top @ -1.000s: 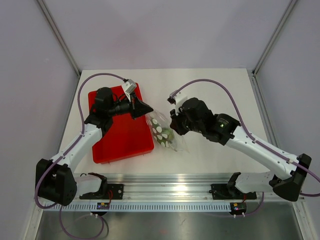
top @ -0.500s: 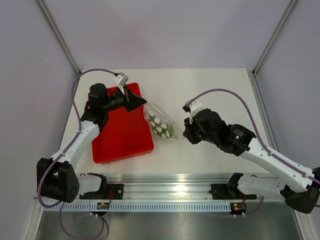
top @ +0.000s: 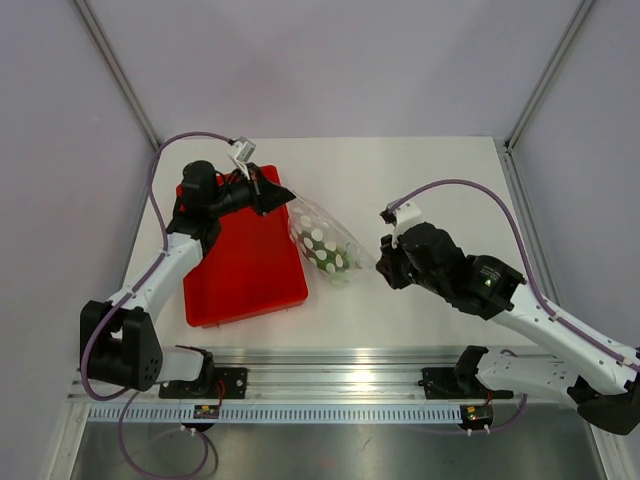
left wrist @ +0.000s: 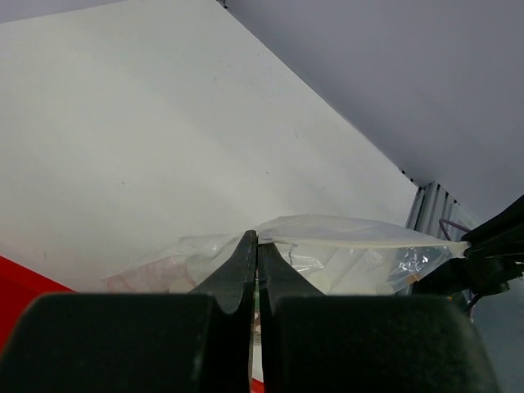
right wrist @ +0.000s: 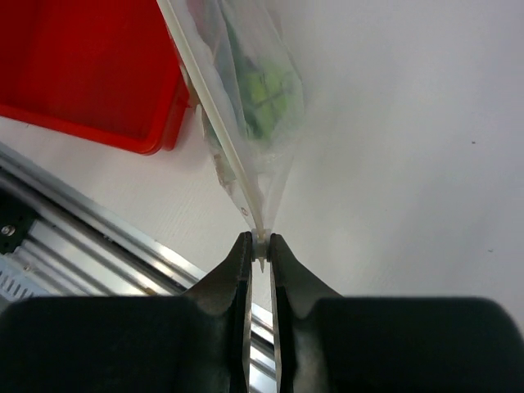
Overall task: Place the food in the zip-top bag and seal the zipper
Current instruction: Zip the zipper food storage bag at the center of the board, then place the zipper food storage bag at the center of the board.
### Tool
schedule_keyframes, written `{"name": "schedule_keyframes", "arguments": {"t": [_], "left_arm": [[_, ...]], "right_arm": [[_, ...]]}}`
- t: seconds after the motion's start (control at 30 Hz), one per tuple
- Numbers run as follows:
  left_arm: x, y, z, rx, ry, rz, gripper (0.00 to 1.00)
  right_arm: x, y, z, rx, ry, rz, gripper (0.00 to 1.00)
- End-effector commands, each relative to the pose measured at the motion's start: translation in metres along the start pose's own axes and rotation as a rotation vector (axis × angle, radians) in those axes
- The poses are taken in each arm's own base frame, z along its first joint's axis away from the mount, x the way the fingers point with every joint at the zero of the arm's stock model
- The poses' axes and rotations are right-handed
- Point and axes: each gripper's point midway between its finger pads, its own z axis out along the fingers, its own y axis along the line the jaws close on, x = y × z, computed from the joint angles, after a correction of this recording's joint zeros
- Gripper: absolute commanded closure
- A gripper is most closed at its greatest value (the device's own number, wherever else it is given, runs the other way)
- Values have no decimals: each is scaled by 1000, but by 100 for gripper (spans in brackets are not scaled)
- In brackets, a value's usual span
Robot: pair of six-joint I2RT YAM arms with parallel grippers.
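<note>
Step in hand: sealing, as I judge it; the food is already inside and the bag is stretched between both arms.
Left gripper (left wrist: 256, 246): clenched on one end of the zipper (left wrist: 360, 242), the pale strip running straight away from its fingertips.
Right gripper (right wrist: 259, 246): pinching the far end of the same strip, jaws nearly together around the corner.
Zip-top bag (top: 322, 245): hangs below the taut strip, between the two grippers and lifted off the table.
Food: the lime-green fruit (right wrist: 266, 90) sags in the pouch ahead of the right fingertips; the dark pod cannot be told apart.
Red tray (top: 240, 270): under and behind the left gripper, holding no food.
Seal: whether the strip is pressed shut cannot be told.
Next move calls for: both grippers opening to let go of the bag.
</note>
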Motion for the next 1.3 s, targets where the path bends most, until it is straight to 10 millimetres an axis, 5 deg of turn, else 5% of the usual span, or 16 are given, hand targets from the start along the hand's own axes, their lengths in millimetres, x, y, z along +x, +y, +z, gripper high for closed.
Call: {"name": "schedule_keyframes", "arguments": {"t": [0.0, 0.2, 0.3, 0.33, 0.4, 0.57, 0.6, 0.63, 0.67, 0.7, 0.73, 0.77, 0.83, 1.0, 1.23, 1.27], "left_arm": [[-50, -9, 7, 13, -131, 74, 100], [-60, -16, 48, 91, -126, 42, 100], [-74, -22, 78, 153, -128, 44, 100], [-94, -34, 84, 189, -156, 72, 100], [-94, -33, 105, 215, -145, 59, 100], [-133, -47, 132, 307, -217, 102, 100], [-126, -37, 141, 306, -207, 84, 100], [-126, -36, 143, 315, -206, 82, 93], [-124, -34, 146, 323, -190, 64, 58], [-116, -28, 151, 330, -164, 46, 40], [-112, -25, 152, 329, -144, 30, 17], [-104, -17, 151, 314, -111, 1, 9], [-89, -7, 144, 284, -83, -25, 2], [-93, 14, 109, 138, -97, -22, 1], [-93, 14, 46, -199, -55, 124, 1], [-78, 17, 39, -229, -35, 113, 1]], "right_arm": [[-14, -27, -8, 153, -63, -13, 100], [-52, -85, -27, 516, -197, -52, 98], [-73, -110, -40, 653, -233, -58, 98], [-80, -119, -43, 690, -244, -55, 98], [-93, -126, -51, 714, -280, -48, 98], [-111, -150, -61, 799, -310, -56, 96], [-111, -151, -59, 808, -291, -103, 95], [-113, -152, -54, 816, -289, -116, 94], [-111, -148, -47, 787, -273, -140, 89], [-105, -147, -39, 765, -248, -160, 80], [-99, -143, -30, 736, -219, -169, 72], [-88, -134, -16, 657, -183, -180, 55], [-69, -126, 0, 593, -126, -160, 41], [-36, -123, 16, 569, -34, -80, 34], [-52, -131, -22, 607, -209, 182, 0], [-52, -132, -23, 587, -210, 211, 1]]}}
